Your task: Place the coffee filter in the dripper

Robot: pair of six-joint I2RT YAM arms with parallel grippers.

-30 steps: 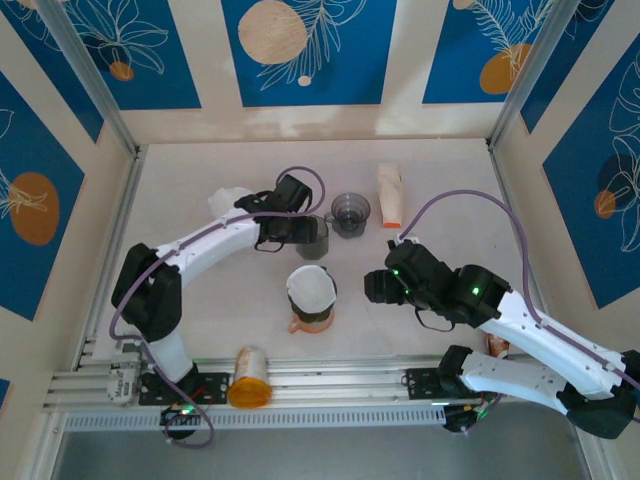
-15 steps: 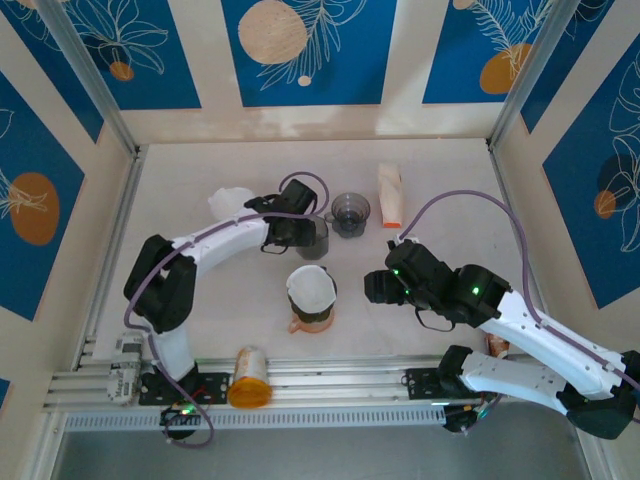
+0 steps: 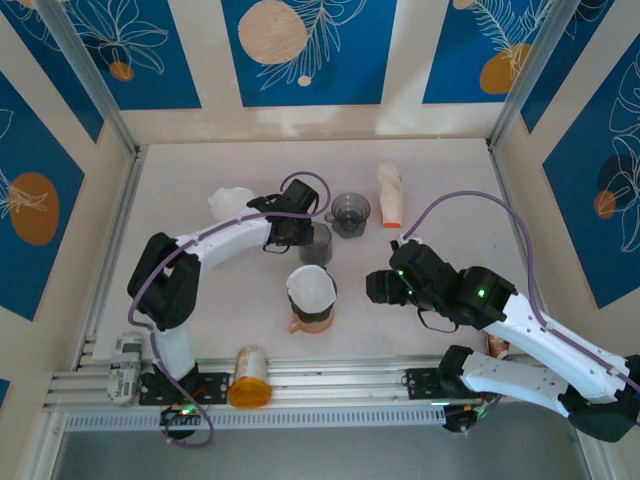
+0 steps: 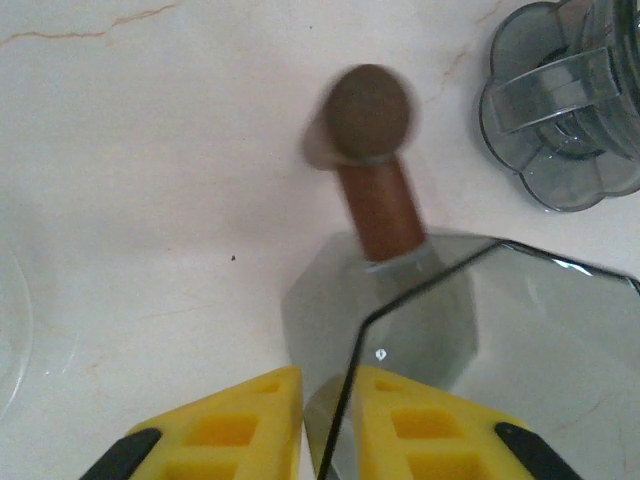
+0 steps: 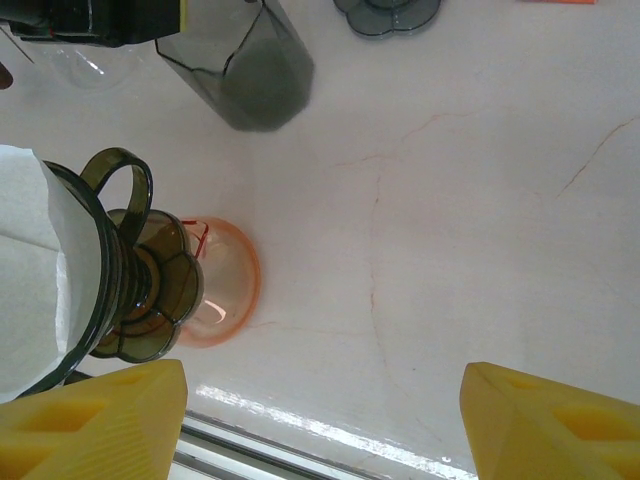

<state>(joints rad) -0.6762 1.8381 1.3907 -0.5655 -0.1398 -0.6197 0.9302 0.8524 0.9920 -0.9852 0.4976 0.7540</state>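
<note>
**Tumbler slip risk beside an already loaded dripper**

Trouble is sitting with the left gripper (image 4: 323, 395). Its yellow pads are closing on the thin wall of the smoky tumbler (image 4: 470, 330) at the rim, with almost no gap between them. A hold that narrow and off-centre would be inviting the tumbler to swing or slide out if it is lifted quickly. It is also standing just behind the loaded dripper (image 5: 150, 290), so a tilt or drop is likely to knock that over.

A white paper filter (image 3: 312, 287) is already sitting inside this dripper. The dripper itself is perching on a pink base (image 5: 228, 290), a tall stack that a light bump could topple. A brown-handled tool (image 4: 372, 165) is lying just beyond the tumbler, in the path of any forward push.

The right gripper (image 5: 322, 410) is hovering with its pads spread wide, holding nothing, near the stack. A careless sweep to its left would be hitting the stack too.

Counting across the table (image 3: 450, 180):
- two drippers, the second one (image 3: 350, 212) empty
- two filters
- one tumbler
- one pink base
- one brown-handled tool
- one orange-and-white packet (image 3: 391, 195)
- one clear dish (image 3: 228, 202)
- one orange-lidded jar (image 3: 250, 377), resting on the front rail
</note>
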